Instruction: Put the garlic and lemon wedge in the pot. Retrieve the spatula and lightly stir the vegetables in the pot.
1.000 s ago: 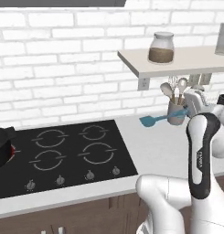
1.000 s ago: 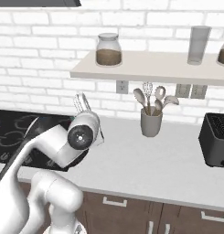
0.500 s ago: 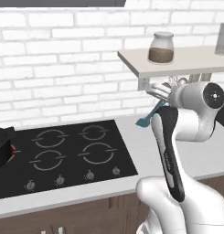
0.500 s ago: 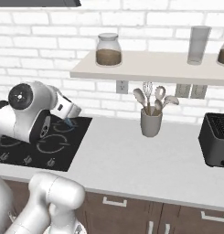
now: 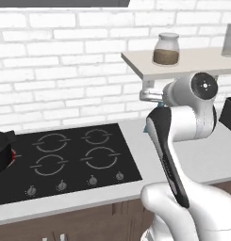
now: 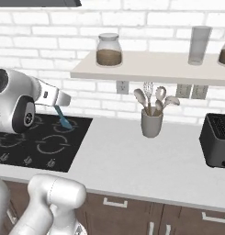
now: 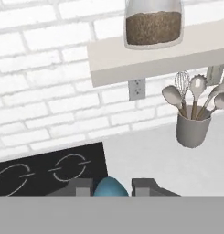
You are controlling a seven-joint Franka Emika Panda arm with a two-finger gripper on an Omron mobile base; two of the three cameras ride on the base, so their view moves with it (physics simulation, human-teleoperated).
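The spatula (image 6: 63,120) is held between the closed jaws of the gripper (image 7: 111,187), its teal blade hanging down above the right-hand edge of the stove (image 6: 40,142). In the hand view a rounded teal piece is seen clamped between the two fingertips (image 7: 82,187). The pot (image 5: 3,151) stands on the far left burner of the stove, well apart from the gripper, so the carry is judged to run leftward across the whole stove. The spatula's long axis is tilted downward, which suits stirring once it is brought over the pot. What lies inside the pot cannot be told.
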